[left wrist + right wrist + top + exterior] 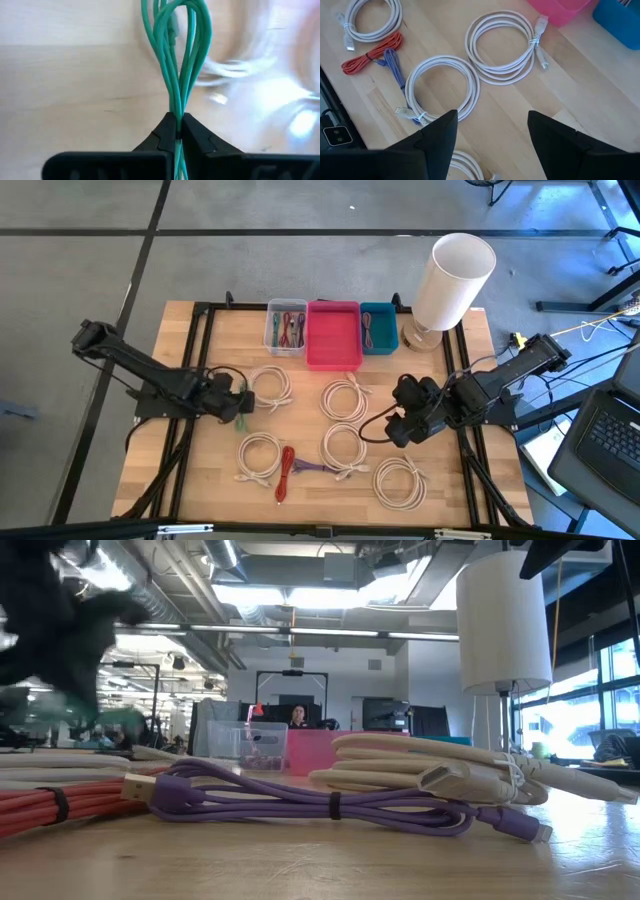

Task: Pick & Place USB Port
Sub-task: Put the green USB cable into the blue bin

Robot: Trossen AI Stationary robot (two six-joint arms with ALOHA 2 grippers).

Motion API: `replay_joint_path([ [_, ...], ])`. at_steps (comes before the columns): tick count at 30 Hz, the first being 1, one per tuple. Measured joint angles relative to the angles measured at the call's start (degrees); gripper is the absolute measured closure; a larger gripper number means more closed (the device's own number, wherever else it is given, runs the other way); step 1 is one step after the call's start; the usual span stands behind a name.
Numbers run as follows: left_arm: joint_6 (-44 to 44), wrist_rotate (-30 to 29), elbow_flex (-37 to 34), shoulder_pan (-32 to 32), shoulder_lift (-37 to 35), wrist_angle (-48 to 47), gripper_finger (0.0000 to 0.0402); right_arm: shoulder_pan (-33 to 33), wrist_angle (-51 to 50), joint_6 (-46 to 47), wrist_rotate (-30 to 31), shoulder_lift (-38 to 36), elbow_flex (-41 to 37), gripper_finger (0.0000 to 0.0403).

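Note:
My left gripper (240,406) is shut on a green coiled cable (175,50) over the table's left half, beside a white coil (272,387). In the low view it is a dark blur (50,620) with green cable (120,716) under it. My right gripper (492,145) hangs open above the table's right half, over white coils (442,85), touching nothing. A red cable (287,472) and a purple cable (300,800) lie flat near the near edge. My left gripper pinches the green cable's bunched strands (177,120) between its two fingers (162,137), several strands at once. The loops (192,30) run on past the fingertips. In the low view the green cable (120,716) shows above the table top, off the wood.
At the far edge stand a clear bin (286,327) with cables, a pink bin (333,335) and a blue bin (379,327), with a white lamp (452,280) to their right. Several white coils (344,398) lie across the middle. Black frame rails (195,340) run along both sides.

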Motion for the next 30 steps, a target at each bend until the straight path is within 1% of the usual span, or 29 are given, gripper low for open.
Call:
replay_joint_path([
  [4, 1.62, -9.46, 5.77, -3.58, -3.38, 0.28, 0.0396, -0.22, -0.16, 0.83, 0.43, 0.0, 0.01, 0.0158],
  [6, 5.98, -14.84, 8.21, -4.79, -4.53, 1.14, 0.0396, -0.91, -0.49, 1.81, 0.4, 0.0, 0.01, 0.0158],
  [8, 13.61, -21.42, 9.97, -5.56, -5.55, 5.49, 0.0397, -1.81, -0.57, 3.14, 0.46, 0.0, 0.01, 0.0158],
  [10, 24.51, -27.39, 10.3, -5.65, -6.14, 13.37, 0.0397, -2.72, -0.16, 2.94, 0.52, 0.0, 0.01, 0.0158],
  [11, 31.35, -29.11, 10.24, -5.51, -6.23, 18.27, 0.0397, -3.21, 0.57, 1.63, 0.56, 0.0, 0.01, 0.0158],
  [13, 44.7, -29.34, 10.21, -4.11, -6.23, 28.4, 0.0397, -4.2, 2.85, -1.84, 0.58, 0.0, 0.01, 0.0158],
  [15, 56.12, -26.5, 10.21, -1.94, -5.53, 38.13, 0.0397, -5.3, 6.82, -6.27, 0.64, 0.0, 0.01, 0.0158],
  [17, 66.14, -22.0, 10.19, 0.73, -4.28, 46.92, 0.0397, -6.22, 12.22, -11.24, 1.17, 0.0, 0.01, 0.0158],
  [20, 77.25, -13.08, 10.19, 5.53, -2.17, 57.6, 0.0397, -7.28, 22.36, -18.16, 2.96, 0.0, 0.01, 0.0158],
  [22, 80.57, -6.69, 10.19, 9.17, -0.56, 62.06, 0.0397, -7.84, 30.05, -23.17, 4.96, 0.0, 0.01, 0.0158],
  [25, 81.66, 2.63, 10.19, 14.62, 1.8, 66.9, 0.0397, -9.02, 43.28, -30.88, 7.26, 0.0, 0.01, 0.0158],
  [27, 81.4, 8.98, 10.19, 18.24, 3.62, 71.82, 0.0397, -10.14, 51.55, -35.45, 7.57, 0.0, 0.01, 0.0158],
  [30, 80.45, 18.53, 10.19, 22.83, 6.87, 80.17, 0.0397, -11.94, 60.34, -41.62, 6.8, 0.0, 0.01, 0.0158],
])
